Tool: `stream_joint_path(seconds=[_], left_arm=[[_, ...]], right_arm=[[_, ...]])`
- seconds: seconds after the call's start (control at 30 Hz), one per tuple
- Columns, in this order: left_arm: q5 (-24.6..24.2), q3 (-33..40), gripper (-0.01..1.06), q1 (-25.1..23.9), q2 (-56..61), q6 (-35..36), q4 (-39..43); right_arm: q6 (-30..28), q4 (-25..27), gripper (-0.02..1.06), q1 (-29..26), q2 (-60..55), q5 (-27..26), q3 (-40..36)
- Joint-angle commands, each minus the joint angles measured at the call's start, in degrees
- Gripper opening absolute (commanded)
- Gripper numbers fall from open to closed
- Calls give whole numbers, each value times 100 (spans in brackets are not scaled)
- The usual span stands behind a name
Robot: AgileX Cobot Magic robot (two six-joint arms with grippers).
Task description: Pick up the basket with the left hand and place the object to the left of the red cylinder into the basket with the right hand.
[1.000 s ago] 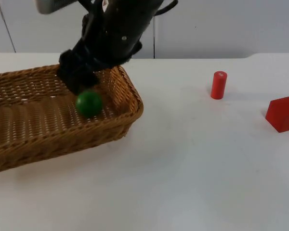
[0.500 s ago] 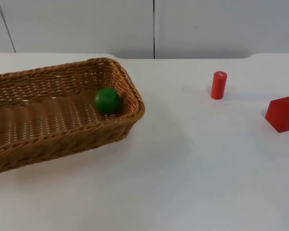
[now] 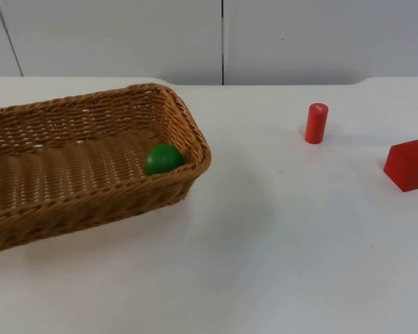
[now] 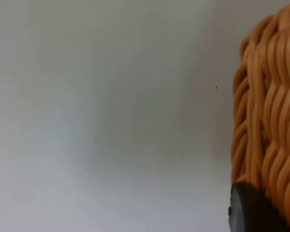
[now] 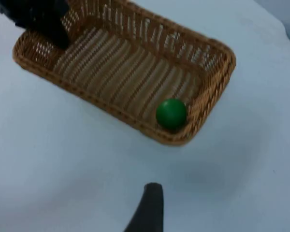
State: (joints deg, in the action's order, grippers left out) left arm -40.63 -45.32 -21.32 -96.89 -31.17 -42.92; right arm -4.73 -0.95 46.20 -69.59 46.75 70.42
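The wicker basket sits tilted at the table's left, its right end lower. A green ball lies inside it against the right end wall; the right wrist view has the ball in the basket's corner. My left gripper is shut on the rim of the basket's far end, and its wrist view shows the weave right beside the fingertip. My right gripper hovers open and holding nothing, above the table just outside the basket. The red cylinder stands upright at mid right.
A red block lies at the right edge, in front of and to the right of the cylinder. The white table stretches between the basket and the red objects. The grey partition wall closes off the back.
The right arm, over the basket a second ago, has pulled up out of the top view. The released green ball rolled right to the basket's end wall.
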Motion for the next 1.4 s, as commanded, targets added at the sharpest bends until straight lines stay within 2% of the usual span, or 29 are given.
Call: stream_joint_path(seconds=[0.0,0.23,0.37,0.43,0.53,0.6,0.7,0.93,1.03,1.13,1.17,1.2,1.27,1.3,1.33,1.37], left_arm=[[-97,-2,0,-6,24,-9,-134],[-144,-2,0,61,24,12,-176],[80,-2,0,418,11,110,-200],[487,-2,0,908,-45,243,-288],[698,-12,0,1183,-140,258,-389],[1105,-12,0,1649,-392,258,-567],[1420,-82,0,2115,-810,188,-683],[1460,-416,0,2494,-1366,97,-701],[1472,-469,5,2536,-1484,97,-748],[1554,-469,31,2522,-1504,97,-706],[1554,-469,43,2522,-1504,97,-706],[1554,-469,43,2522,-1504,97,-706],[1554,-469,69,2522,-1504,97,-632],[1579,-469,87,2522,-1493,97,-553],[1612,-469,94,2522,-1476,97,-522],[1612,-469,94,2522,-1476,97,-522]], right_arm=[[42,-38,75,25,333,-103,-318],[42,-46,75,25,931,-372,-818],[42,-46,75,25,991,-322,-834],[42,-46,75,25,991,-294,-834],[42,-46,75,25,991,-282,-834],[31,-46,75,25,991,-282,-834],[19,-46,75,25,991,-282,-834],[19,-46,75,25,991,-282,-834],[19,-46,75,25,991,-282,-834],[19,-46,75,25,991,-282,-834],[19,-46,75,25,991,-282,-834],[19,-46,75,25,991,-282,-834],[19,-46,75,25,991,-282,-834],[19,-46,75,25,991,-282,-834],[19,-46,75,25,991,-282,-834],[19,-46,75,25,991,-282,-834]])
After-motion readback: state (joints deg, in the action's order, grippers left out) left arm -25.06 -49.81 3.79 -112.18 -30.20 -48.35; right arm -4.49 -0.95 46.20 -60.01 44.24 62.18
